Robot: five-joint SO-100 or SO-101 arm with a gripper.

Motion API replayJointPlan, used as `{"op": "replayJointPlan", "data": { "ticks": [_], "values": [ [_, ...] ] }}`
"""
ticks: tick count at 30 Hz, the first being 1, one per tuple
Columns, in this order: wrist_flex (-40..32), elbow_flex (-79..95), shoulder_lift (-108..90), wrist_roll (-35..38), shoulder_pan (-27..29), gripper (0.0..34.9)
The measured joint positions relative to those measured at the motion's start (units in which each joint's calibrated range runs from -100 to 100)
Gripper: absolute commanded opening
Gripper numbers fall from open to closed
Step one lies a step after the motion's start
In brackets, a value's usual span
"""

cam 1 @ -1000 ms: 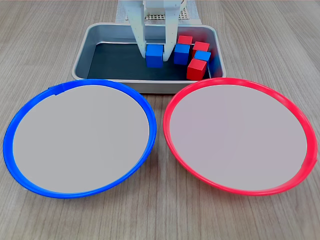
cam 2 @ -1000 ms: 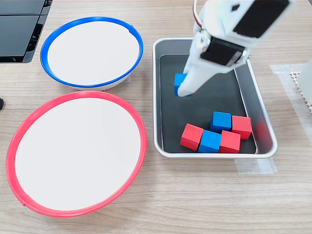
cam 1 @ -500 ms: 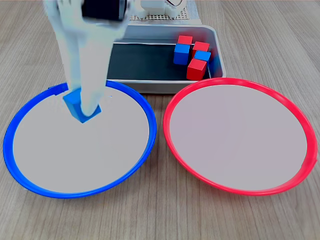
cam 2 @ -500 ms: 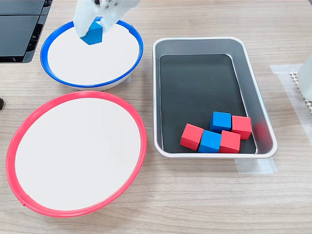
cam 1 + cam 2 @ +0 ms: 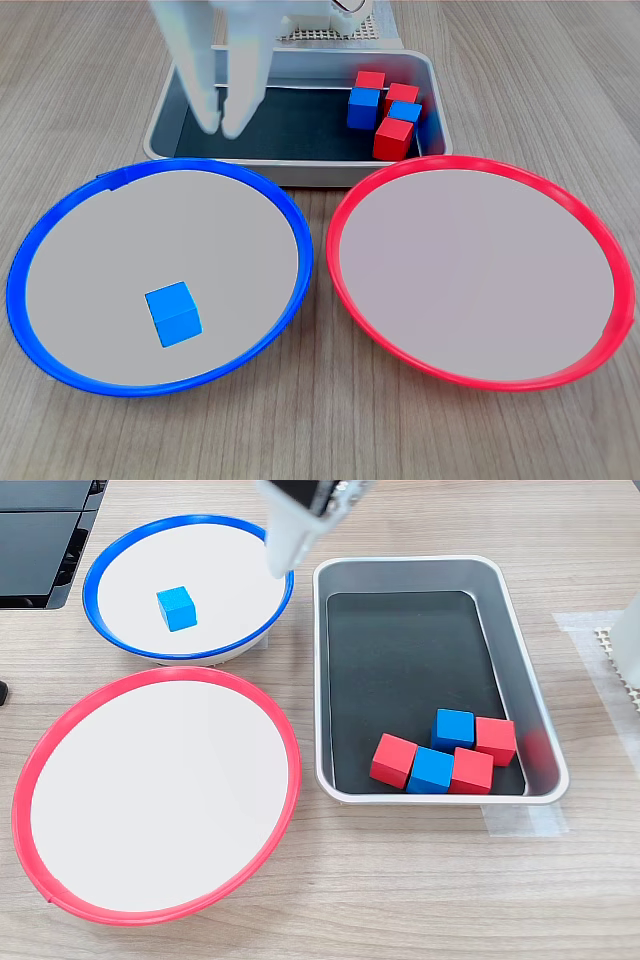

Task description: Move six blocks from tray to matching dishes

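One blue block (image 5: 173, 313) (image 5: 176, 608) lies flat in the blue-rimmed dish (image 5: 120, 240) (image 5: 220, 590). The red-rimmed dish (image 5: 470, 270) (image 5: 150, 790) holds nothing. Several blocks stay clustered in one end of the silver tray (image 5: 162, 112) (image 5: 320, 680): three red ones, such as (image 5: 394, 138) (image 5: 393, 759), and two blue ones, such as (image 5: 363, 107) (image 5: 453, 728). My white gripper (image 5: 220, 125) (image 5: 279, 560) hangs in the air over the border between tray and blue dish. It is open, with nothing between its fingers.
A black object (image 5: 40, 520) lies at the second exterior view's top left, beyond the blue dish. Tape and a white mesh mat (image 5: 612, 650) lie at the second exterior view's right, past the tray. The arm's base (image 5: 330, 15) stands behind the tray.
The gripper carried the blue block from the tray to the blue dish, let it go there, then rose and swung back toward the tray. The other blocks have not moved.
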Motion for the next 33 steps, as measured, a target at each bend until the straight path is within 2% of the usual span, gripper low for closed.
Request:
{"op": "replayJointPlan", "data": {
  "ticks": [1, 2, 3, 5, 6, 8, 11, 15, 20, 30, 31, 32, 33],
  "values": [
    [1.63, 3.45, -3.75, 0.54, -0.97, 2.2],
    [2.45, 6.99, -7.33, 0.73, -2.21, 5.7],
    [2.85, 14.43, -13.90, 0.44, -5.58, 10.7],
    [2.85, 18.97, -17.39, 0.10, -8.32, 17.6],
    [2.85, 22.05, -19.35, -0.93, -9.91, 19.6],
    [2.85, 26.77, -21.65, -2.74, -12.65, 20.4],
    [2.04, 30.67, -22.25, -5.32, -18.14, 20.4],
    [-1.06, 30.85, -19.78, -7.52, -21.68, 19.6],
    [-3.43, 30.76, -15.52, -8.21, -22.65, 16.9],
    [-8.56, 30.67, -9.29, -8.01, -22.74, 14.7],
    [-9.46, 30.67, -8.18, -8.01, -22.74, 13.3],
    [-9.62, 30.67, -7.84, -8.01, -22.74, 10.4],
    [-9.87, 30.67, -7.59, -8.01, -22.74, 5.8]
  ]
}}
